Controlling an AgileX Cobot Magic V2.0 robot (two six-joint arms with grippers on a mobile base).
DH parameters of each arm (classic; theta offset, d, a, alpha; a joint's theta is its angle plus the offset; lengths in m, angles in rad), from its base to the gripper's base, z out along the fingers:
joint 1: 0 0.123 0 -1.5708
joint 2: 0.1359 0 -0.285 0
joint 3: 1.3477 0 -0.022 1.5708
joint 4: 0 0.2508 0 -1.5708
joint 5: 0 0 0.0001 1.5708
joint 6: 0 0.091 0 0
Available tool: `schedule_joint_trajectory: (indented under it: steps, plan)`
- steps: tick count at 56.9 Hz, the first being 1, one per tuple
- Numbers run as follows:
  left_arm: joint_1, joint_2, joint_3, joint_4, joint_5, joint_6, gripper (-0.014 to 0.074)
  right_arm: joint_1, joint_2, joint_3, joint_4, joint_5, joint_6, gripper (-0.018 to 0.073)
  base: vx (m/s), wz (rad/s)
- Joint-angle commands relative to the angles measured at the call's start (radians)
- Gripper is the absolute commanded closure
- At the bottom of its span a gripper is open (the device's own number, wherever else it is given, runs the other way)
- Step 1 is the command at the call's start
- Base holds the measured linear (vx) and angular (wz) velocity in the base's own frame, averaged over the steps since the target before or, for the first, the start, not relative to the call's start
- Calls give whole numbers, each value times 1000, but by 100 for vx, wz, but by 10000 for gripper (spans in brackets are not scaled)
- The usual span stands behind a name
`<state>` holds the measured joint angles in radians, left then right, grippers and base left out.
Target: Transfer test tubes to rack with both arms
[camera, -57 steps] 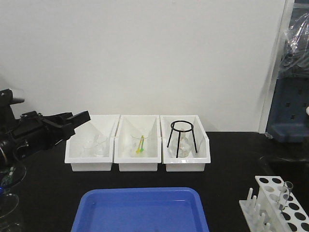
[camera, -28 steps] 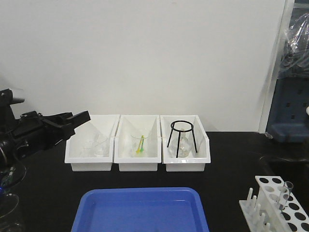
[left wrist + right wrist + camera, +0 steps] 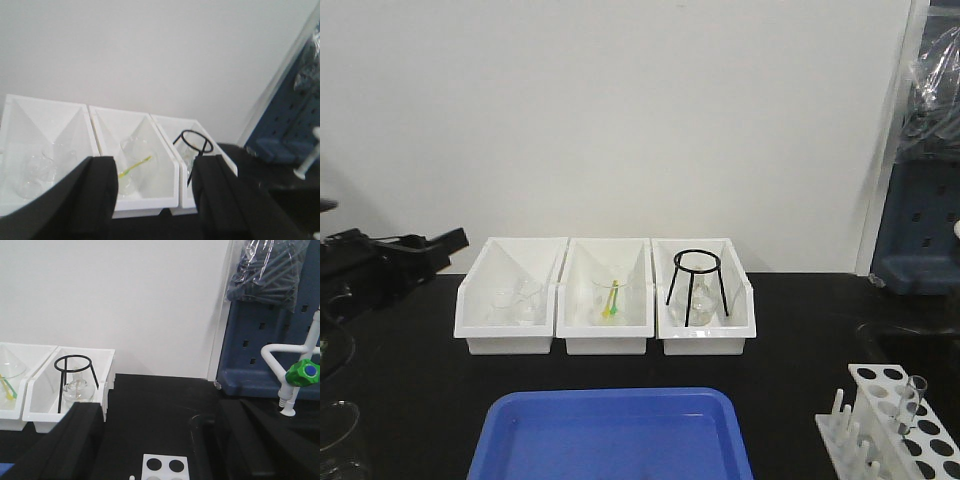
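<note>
One test tube (image 3: 912, 398) stands tilted in a hole of the rack (image 3: 895, 425), which sits at the near right corner of the black table (image 3: 800, 330), beside the blue tray (image 3: 612, 434); no other loose tube shows clearly in any view, so the next one to fetch cannot be placed from here.

The left arm is drawing back empty, away from the bins, while the right stays still; fetching another tube well means finding the tube first, closing on its upper part with a light squeeze since thin glass slips and cracks easily, keeping it upright, and lowering it straight over a free hole without knocking the one already seated.

The left claw (image 3: 152, 197) hangs with its two black fingers (image 3: 92, 200) spread wide and nothing between them, aimed at the three white bins (image 3: 608, 297) that hold flasks and a black wire stand (image 3: 697, 286); the rack lies well apart from it, across the table to the right. The right claw (image 3: 155, 450) is likewise spread and empty, held level and back from the rack, whose top holes (image 3: 162, 465) show between its fingers.
</note>
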<state>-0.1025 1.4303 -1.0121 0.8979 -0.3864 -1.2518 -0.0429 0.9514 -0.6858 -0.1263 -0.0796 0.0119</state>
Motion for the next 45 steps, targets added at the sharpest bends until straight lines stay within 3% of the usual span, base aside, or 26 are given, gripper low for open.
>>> schedule_joint_trajectory:
  steps: [1,7,18,24,30,36,45]
  plan:
    - [3,-145,31,-172,43,72,188,-5,-16,-34,-7,-78,-1,30,0,0]
    - [3,-296,149,-361,138,295,272,-5,-16,-34,-7,-78,-1,30,0,0]
    - [3,-587,392,-722,274,863,454,-5,-16,-34,-7,-78,-1,30,0,0]
    - [3,-726,511,-818,282,1121,548,-5,-16,-34,-7,-78,-1,30,0,0]
    - [15,-866,628,-892,264,1324,603,-5,-16,-34,-7,-78,-1,30,0,0]
    - [56,-995,734,-930,273,1427,603,-5,-16,-34,-7,-78,-1,30,0,0]
    - [110,-1169,877,-932,264,1422,602,-5,-16,-34,-7,-78,-1,30,0,0]
